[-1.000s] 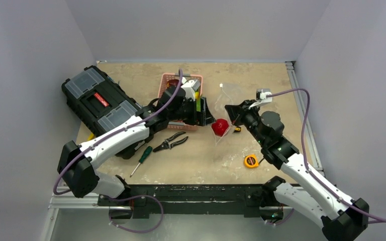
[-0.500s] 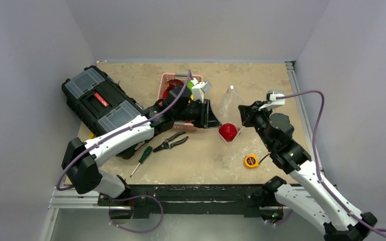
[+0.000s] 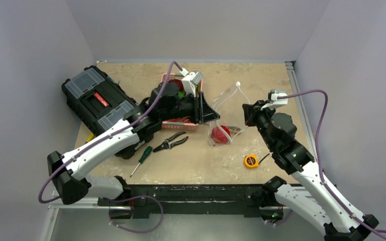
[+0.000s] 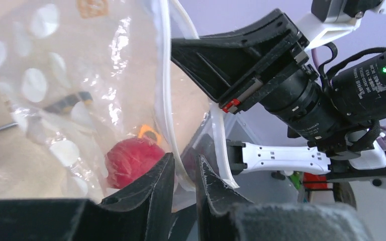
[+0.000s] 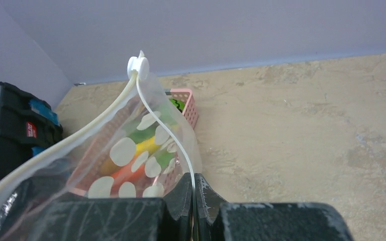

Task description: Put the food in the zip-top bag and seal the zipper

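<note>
At far left of the bench (image 3: pixel 201 160) lies one black toolbox (image 3: pixel 98 103), its red label too small to read. Next come one screwdriver (image 3: pixel 141 159), one pliers (image 3: pixel 171 142) and one pink basket (image 3: pixel 180 108). The left tool (image 4: pixel 183 175) pinches the rim of the one bag (image 3: pixel 227 106), which hangs mid-bench with one red food (image 3: pixel 220 134) inside. Only the wrist views show its white dots. The right tool (image 5: pixel 193 187) is pressed together on the zipper (image 5: pixel 162 128). One tape measure (image 3: pixel 251 161) lies beside that arm.

Top view looking down, wrist views close-up facing each other, all sharing the zip-top bag (image 3: pixel 226 108)
</note>
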### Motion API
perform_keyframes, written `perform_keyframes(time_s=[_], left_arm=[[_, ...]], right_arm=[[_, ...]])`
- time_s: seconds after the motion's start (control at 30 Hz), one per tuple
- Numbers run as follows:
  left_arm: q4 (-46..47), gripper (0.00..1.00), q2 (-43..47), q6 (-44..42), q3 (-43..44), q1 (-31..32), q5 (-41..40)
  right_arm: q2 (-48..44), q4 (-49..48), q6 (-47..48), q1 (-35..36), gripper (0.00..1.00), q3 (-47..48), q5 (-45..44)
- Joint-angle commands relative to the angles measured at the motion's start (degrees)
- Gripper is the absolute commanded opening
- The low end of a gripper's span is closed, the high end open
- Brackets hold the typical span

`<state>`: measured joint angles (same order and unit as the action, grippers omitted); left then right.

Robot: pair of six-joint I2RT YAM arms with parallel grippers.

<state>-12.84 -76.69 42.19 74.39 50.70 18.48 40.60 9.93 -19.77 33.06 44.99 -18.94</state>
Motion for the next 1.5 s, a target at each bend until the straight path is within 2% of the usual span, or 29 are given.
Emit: perform_keyframes(time_s=[0.0,0.13,0.37,0.5,0.63,0.7,0.77,0.8,1.0,1.1,1.13,1.37,1.47], left_arm=[[-5.3,0.21,1.7,-3.9,2.4,-1.0,-2.7],[0.2,0.18,-2.7,1.1,2.1,-0.2,6.6],[3.7,0.18,-4.1,1.7,4.4,2.6,8.9],[-2.8,0.18,-2.8,-2.7,5.3,2.4,3.5],[-4.1,0.19,-3.3,-3.0,3.2,1.9,3.6],[-3.8,0.27,-2.8,-3.1,1.7,1.9,3.4],[-3.6,0.47,-1.8,-3.8,0.4,1.7,2.4],[-3.6,0.52,-1.2,-4.2,0.0,1.5,2.4],[-8.2,0.69,2.1,-7.2,-0.2,-2.4,2.3],[-9.4,0.91,4.3,-8.3,-1.5,-5.7,2.9],[-10.0,0.94,5.2,-8.7,-1.9,-7.0,3.0],[-16.7,0.96,4.7,-13.1,-2.5,-13.0,-3.3],[-19.2,0.95,2.3,-17.8,-1.0,-14.3,-7.8]], right_arm=[[-2.9,-0.7,1.6,0.1,0.0,1.2,-3.0],[-2.7,-2.2,2.2,0.2,0.0,1.6,0.2],[1.6,-6.8,-1.7,0.3,0.0,-0.1,15.0],[0.3,-5.6,-0.7,0.3,0.0,-0.4,10.4],[-1.4,-3.3,1.3,0.3,0.0,0.6,6.1],[-2.0,-2.9,2.0,0.3,0.0,0.5,5.1],[-2.7,-3.0,2.4,0.3,0.0,0.0,4.1],[-3.0,-3.0,2.5,0.3,0.0,-0.3,3.7],[-4.6,-3.7,2.6,0.3,0.0,-1.2,3.3],[-4.7,-3.8,2.7,0.3,0.0,-1.6,2.9],[-4.7,-3.9,2.7,0.3,0.0,-1.9,3.0],[-4.6,-4.1,2.7,0.3,0.0,-2.4,3.1],[-4.4,-4.3,2.5,0.3,0.0,-2.5,3.1]])
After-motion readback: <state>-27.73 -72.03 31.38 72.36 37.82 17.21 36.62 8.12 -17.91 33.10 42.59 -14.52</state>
